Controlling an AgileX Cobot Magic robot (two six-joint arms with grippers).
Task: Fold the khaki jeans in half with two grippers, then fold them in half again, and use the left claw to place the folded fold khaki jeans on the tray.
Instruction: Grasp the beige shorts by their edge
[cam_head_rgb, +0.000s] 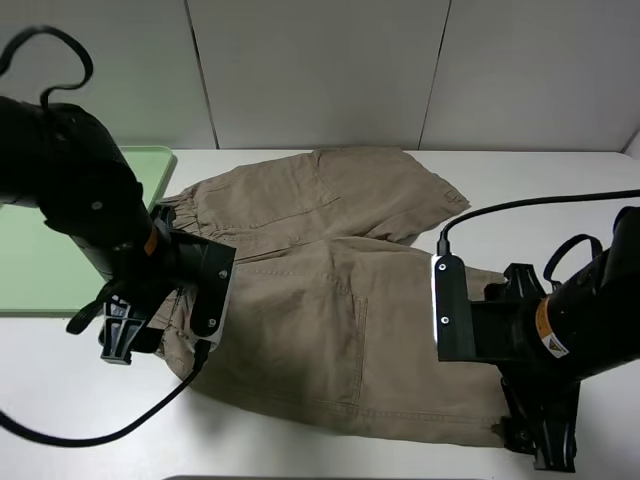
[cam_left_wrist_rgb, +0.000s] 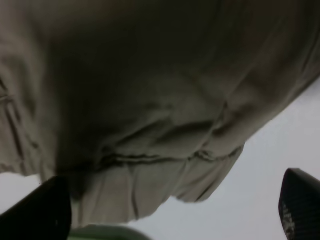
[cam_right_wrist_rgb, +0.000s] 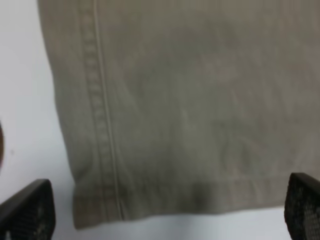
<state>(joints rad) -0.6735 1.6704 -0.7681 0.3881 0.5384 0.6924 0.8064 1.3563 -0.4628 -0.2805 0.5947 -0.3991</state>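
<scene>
Right pincer (cam_right_wrist_rgb: 165, 207): jaws spread wide, gripping nothing, positioned over the hem corner of the near leg of the khaki jeans (cam_head_rgb: 320, 300), at the front right of the desk (cam_head_rgb: 560, 190). In the wrist view the stitched hem and side seam lie flat between the fingertips.

Left pincer (cam_left_wrist_rgb: 170, 210): jaws also spread, gripping nothing, positioned at the gathered waistband on the garment's left side.

Khaki jeans: laid out flat across the middle of the desk, with the waistband to the left, both legs pointing right and the far leg angled toward the rear.

Tray (cam_head_rgb: 30, 270): pale green, on the desk at the left, partly behind the left arm. The waistband end lies just beside it; contact cannot be determined.
</scene>
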